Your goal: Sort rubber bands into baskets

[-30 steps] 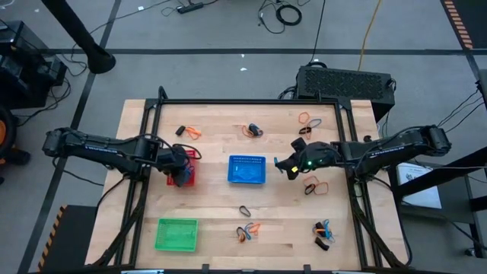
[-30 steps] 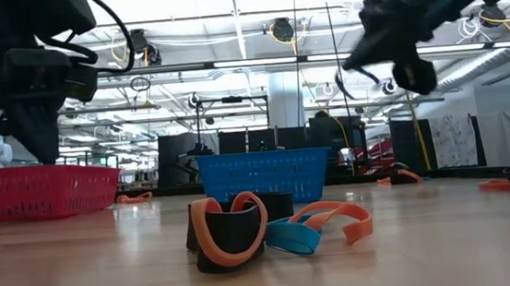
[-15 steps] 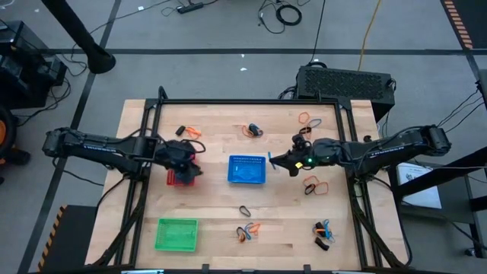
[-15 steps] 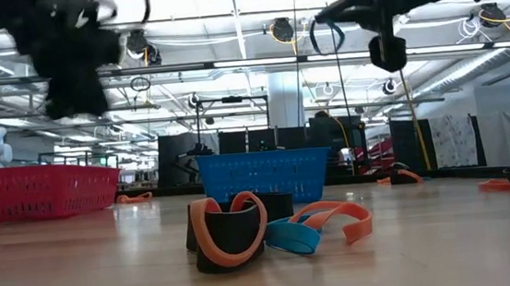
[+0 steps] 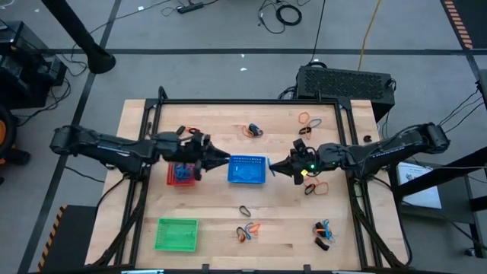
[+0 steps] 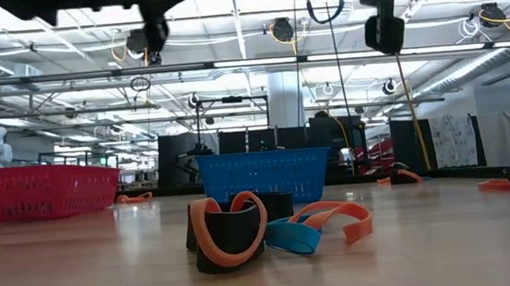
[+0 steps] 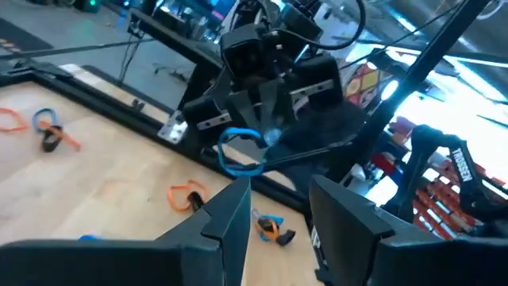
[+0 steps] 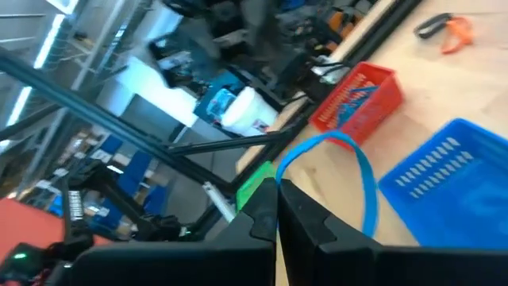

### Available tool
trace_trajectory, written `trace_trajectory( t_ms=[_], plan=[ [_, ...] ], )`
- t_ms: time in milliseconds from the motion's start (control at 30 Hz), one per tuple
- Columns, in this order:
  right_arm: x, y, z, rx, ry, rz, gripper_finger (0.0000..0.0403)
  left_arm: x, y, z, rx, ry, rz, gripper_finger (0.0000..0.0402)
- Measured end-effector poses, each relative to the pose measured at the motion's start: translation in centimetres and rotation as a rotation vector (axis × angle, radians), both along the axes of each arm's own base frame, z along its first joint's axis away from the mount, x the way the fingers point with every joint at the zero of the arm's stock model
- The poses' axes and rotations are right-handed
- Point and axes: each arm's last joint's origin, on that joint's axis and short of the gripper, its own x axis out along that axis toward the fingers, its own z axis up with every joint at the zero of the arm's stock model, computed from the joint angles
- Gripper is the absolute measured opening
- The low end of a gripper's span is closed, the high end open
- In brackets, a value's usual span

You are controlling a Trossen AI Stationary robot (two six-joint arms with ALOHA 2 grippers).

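My right gripper [image 5: 274, 165] hangs level just right of the blue basket [image 5: 247, 170], shut on a blue rubber band [image 8: 337, 155]. My left gripper [image 5: 223, 160] points level at the basket's left side, high above the table; its fingers [image 7: 230, 214] stand open and empty. The red basket [image 5: 179, 174] lies partly under the left arm. The green basket [image 5: 176, 234] sits at the near left. Other rubber bands lie loose on the wood, among them a black, orange and blue clump [image 6: 244, 227] near the front. My right gripper pinches the blue rubber band at one spot of its loop [image 8: 281, 175] between its shut fingertips. The fingers come level from the table's right. The rest of the loop stands out free beyond the fingertips, lifted clear of the table and the basket.
Loose bands lie scattered: orange and black ones at the far side [image 5: 253, 130], an orange one [image 5: 316, 185] below the right arm, several at the near right [image 5: 323, 230]. A black frame [image 5: 243, 102] borders the table.
My left gripper has risen out of the red basket, tipped from pointing down to level and swung toward the blue basket. My right gripper, shut on the blue band throughout, has tipped up to level and drifted a little toward the blue basket.
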Motion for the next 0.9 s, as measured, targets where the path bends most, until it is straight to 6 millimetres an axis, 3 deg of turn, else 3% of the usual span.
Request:
trace_trajectory(
  t_ms=[200,367,733,900],
  plan=[
    [-0.1,0.7,0.3,0.005,-0.032,0.031,0.0000,2.6,-1.6,-1.2,0.164,-0.133,-0.151,0.0137],
    [-0.2,1.3,0.3,0.010,-0.031,0.056,0.0000,4.7,-3.0,0.1,0.423,-0.189,-0.159,0.0137],
    [-0.4,2.0,0.3,0.018,-0.030,0.085,0.0000,9.3,-3.2,3.1,0.822,-0.046,-0.203,0.0137],
    [-0.4,2.0,0.3,0.034,-0.029,0.083,0.0000,11.8,-2.6,3.1,0.945,0.008,-0.218,0.0137]
  ],
)
